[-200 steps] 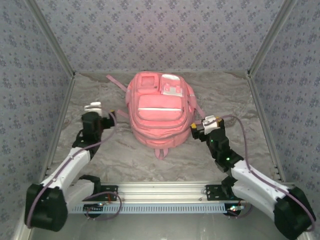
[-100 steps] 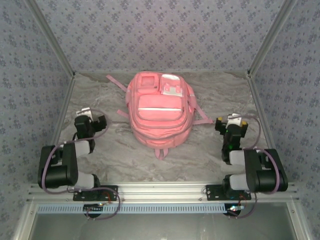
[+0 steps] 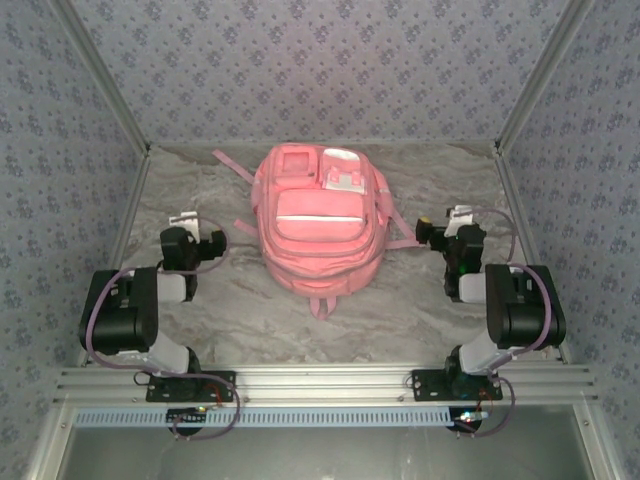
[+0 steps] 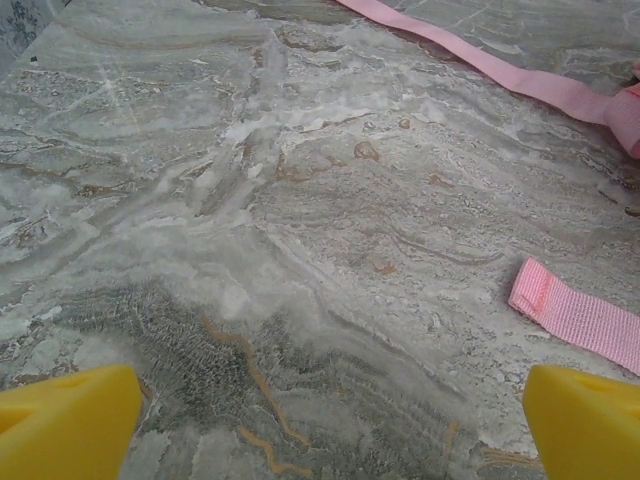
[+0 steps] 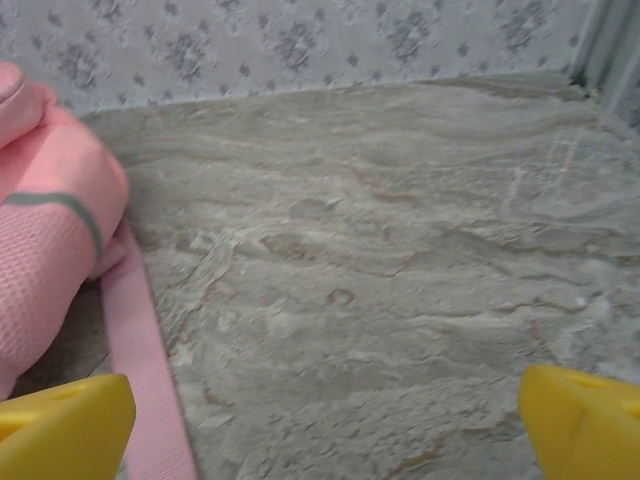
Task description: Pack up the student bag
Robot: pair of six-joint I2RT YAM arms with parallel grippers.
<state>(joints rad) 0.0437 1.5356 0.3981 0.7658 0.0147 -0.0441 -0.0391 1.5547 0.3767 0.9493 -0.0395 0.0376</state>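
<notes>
Left end effector [image 3: 186,218] and right end effector [image 3: 458,216] both gape wide and empty, flanking the bag [image 3: 318,225], which lies flat mid-worktop [image 3: 250,310], long axis near-to-far, about equally close to each.

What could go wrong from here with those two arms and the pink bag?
1. A loose pink strap lies right beside the right tool, another strap end near the left tool; either open tool could snag one and drag the student bag.
2. The bag is soft and lies flat on the smooth table; a push might slide it instead of opening it.
</notes>
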